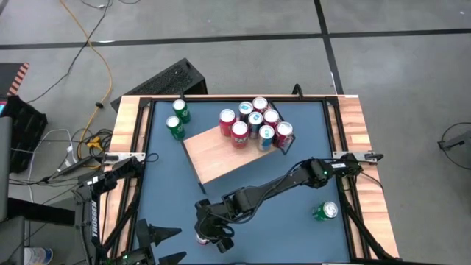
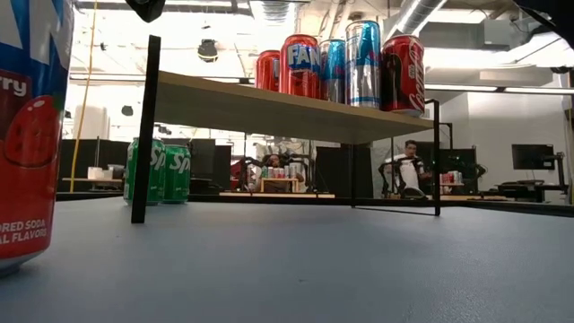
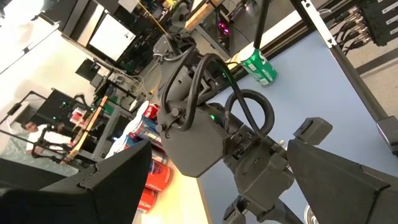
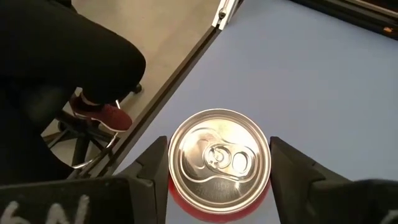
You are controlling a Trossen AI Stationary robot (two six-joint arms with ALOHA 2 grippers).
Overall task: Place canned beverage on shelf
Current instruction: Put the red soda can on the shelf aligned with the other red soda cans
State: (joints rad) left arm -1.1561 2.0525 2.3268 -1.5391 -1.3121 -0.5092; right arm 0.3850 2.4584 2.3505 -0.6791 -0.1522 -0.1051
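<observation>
A red soda can [image 4: 219, 163] stands upright on the blue tabletop near its front edge; it also shows in the low view [image 2: 27, 135]. My right gripper [image 4: 219, 171] is closed on it, pointing down, with one finger on each side of the can's top, close to the rim. In the high view the right gripper [image 1: 210, 230] is at the near centre-left. The light wood shelf [image 1: 228, 151] on thin black legs carries several cans [image 1: 256, 121] at its far right end. My left gripper [image 1: 158, 235] waits open at the near left.
Two green cans [image 1: 177, 119] stand on the table beyond the shelf's left end. Another green can [image 1: 324, 212] stands upright at the near right. A person's leg and red shoe [image 4: 93, 112] show beyond the table's front edge.
</observation>
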